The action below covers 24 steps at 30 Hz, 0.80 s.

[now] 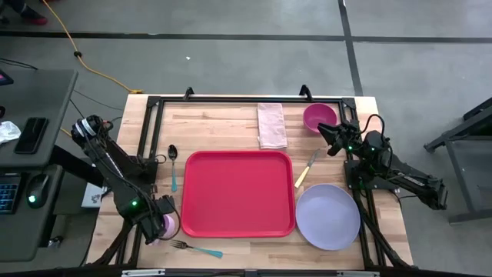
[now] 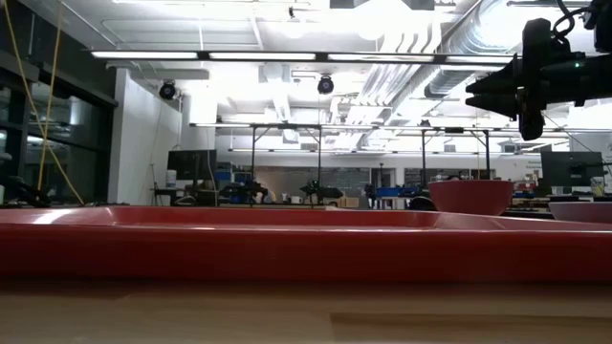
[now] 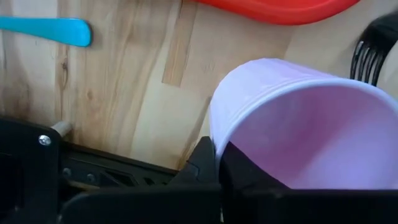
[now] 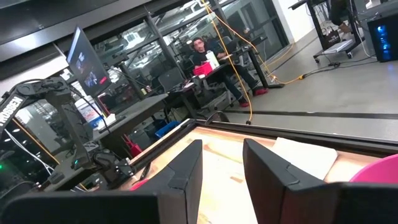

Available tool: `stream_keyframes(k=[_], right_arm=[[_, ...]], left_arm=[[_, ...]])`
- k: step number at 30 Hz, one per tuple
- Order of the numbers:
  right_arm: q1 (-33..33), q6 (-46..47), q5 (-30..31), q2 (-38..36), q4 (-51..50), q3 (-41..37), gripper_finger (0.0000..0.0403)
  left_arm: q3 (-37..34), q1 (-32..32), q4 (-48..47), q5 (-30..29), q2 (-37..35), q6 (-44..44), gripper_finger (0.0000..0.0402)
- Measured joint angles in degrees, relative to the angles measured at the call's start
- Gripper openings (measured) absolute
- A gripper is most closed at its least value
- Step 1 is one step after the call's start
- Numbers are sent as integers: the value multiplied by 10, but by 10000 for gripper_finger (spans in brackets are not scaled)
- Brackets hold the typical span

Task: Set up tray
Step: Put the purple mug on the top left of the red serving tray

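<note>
Table-level hides what left wrist shows: jaws pinching lavender cup.

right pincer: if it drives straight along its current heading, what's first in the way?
Probably nothing on the table. The right pincer hangs raised, aimed across the far edge, fingers apart and empty. The napkin and magenta bowl lie below and to the side of that line. Depth is unclear.

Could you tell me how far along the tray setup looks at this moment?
Barely started. The red tray sits centred on the table with nothing on it. In hand: the left tool has shut on a lavender cup beside the tray's near-left corner. Left to do: the plate, bowl, napkin, spoon, fork and knife all lie off the tray. The right tool waits open near the bowl.
</note>
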Motion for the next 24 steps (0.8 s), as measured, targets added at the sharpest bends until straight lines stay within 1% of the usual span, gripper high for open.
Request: stream_keyframes(k=[3,6,8,11,14,19,24], right_arm=[[0,0,0,0,0,0,94],[0,2,0,0,0,0,94],[0,4,0,0,0,0,94],[0,4,0,0,0,0,94],[0,4,0,0,0,0,94],[0,4,0,0,1,0,94],[0,5,0,0,1,0,94]], left_arm=[[-1,0,-3,2,1,0,31],[-1,0,-9,20,0,0,15],[-1,0,-15,40,-1,-1,15],[10,0,-50,72,0,-1,15],[39,0,-94,86,0,1,15],[102,0,-163,80,0,-5,15],[169,6,-206,38,0,-30,15]])
